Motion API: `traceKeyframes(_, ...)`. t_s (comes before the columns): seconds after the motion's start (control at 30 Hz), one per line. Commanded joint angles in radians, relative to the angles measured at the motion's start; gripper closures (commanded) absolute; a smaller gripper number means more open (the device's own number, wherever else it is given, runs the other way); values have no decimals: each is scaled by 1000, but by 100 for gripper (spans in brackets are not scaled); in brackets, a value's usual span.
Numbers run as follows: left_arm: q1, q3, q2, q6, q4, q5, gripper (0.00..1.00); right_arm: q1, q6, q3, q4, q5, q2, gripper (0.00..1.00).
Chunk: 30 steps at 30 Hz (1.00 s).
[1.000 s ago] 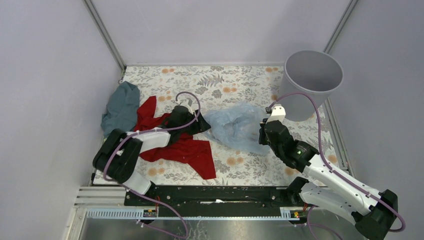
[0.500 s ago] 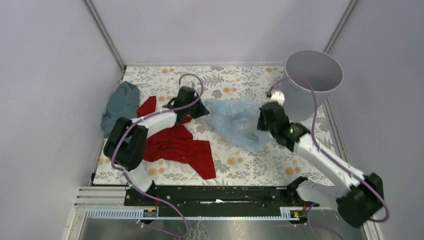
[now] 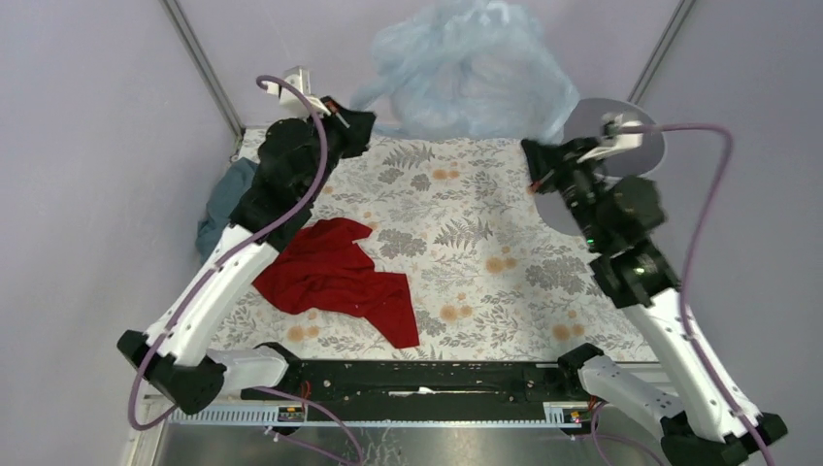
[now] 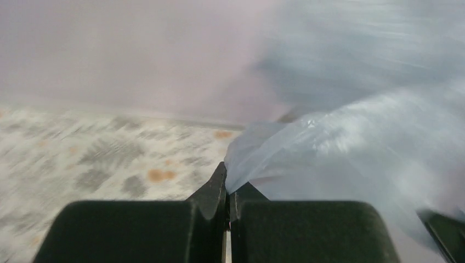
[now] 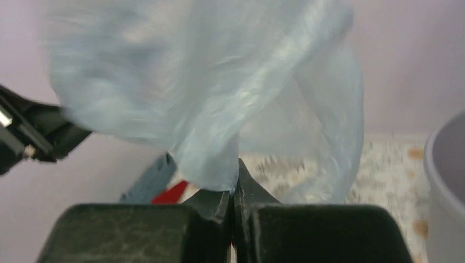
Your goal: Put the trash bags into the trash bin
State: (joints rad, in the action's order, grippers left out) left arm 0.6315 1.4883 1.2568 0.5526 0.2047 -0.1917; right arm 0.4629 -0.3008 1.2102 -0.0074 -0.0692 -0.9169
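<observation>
**Change since the earlier frame:** the trash bag (image 3: 466, 73), formerly lying crumpled on the middle of the table (image 3: 466, 228), is now hoisted into the air above the far edge. Both arms have been raised and spread apart with it.

**Left jaws:** seen closed together in the left wrist view, with a corner of the pale blue film (image 4: 356, 137) pinched between the tips. They are carried by the left arm (image 3: 243, 252) high over the table, a little left of the middle.

**Right jaws:** likewise pressed shut on a gathered fold of the film (image 5: 219, 82). They are held up by the right arm (image 3: 631, 262) near the far right corner, just beside the bin.

**Trash bag:** slung between the two grips, billowed and blurred. No part of it is seen touching the table. Whether its mouth is open cannot be told.

**Trash bin** (image 3: 587, 116): upright at the far right corner and partly hidden behind the right arm. Its rim (image 5: 444, 181) shows at the edge of the right wrist view, and no film is seen inside.

**Other items:** red cloth (image 3: 340, 277) toward the near left; teal-grey cloth (image 3: 218, 209) at the left edge.

**Progress:** pick-up is judged done. Carrying the bag over the rim, lowering it and letting go are judged outstanding.
</observation>
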Motion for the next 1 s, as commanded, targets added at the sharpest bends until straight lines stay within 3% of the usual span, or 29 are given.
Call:
traceKeyframes(0.0, -168, -412, 174, 124, 116, 61, 100, 3, -75, -325, -58, 24, -114, 100)
traceKeyframes(0.1, -187, -566, 141, 170, 45, 136, 100, 3, -118, -431, -39, 67, -103, 100)
traceKeyframes(0.17, -187, -510, 119, 165, 57, 165, 100, 3, -86, -372, -54, 46, -104, 100)
traceKeyframes(0.23, -187, -329, 126, 134, 122, 213, 100, 3, -33, -223, -94, 23, -142, 100)
traceKeyframes(0.3, -182, -76, 149, 107, 210, 275, 100, 3, 10, 26, -154, 22, -204, 100)
traceKeyframes(0.4, -118, 272, 155, 51, 275, 284, 100, 3, 35, 307, -223, 111, -267, 100)
traceKeyframes(0.47, -53, 377, 110, 13, 238, 257, 100, 3, 27, 393, -204, 171, -260, 100)
traceKeyframes(0.53, -18, 318, 34, 11, 138, 244, 100, 3, 4, 364, -141, 192, -213, 100)
traceKeyframes(0.63, -16, 72, -60, 30, 36, 145, 100, 3, -10, 176, -39, 180, -123, 100)
traceKeyframes(0.8, -36, -321, -21, 63, 215, 8, 100, 3, -84, -172, -129, 119, -83, 100)
traceKeyframes(0.9, -36, -545, -88, 109, 193, 0, 100, 2, -118, -360, -114, 170, -17, 100)
traceKeyframes(0.97, -37, -612, -162, 128, 164, 29, 100, 3, -130, -413, -112, 162, 40, 100)
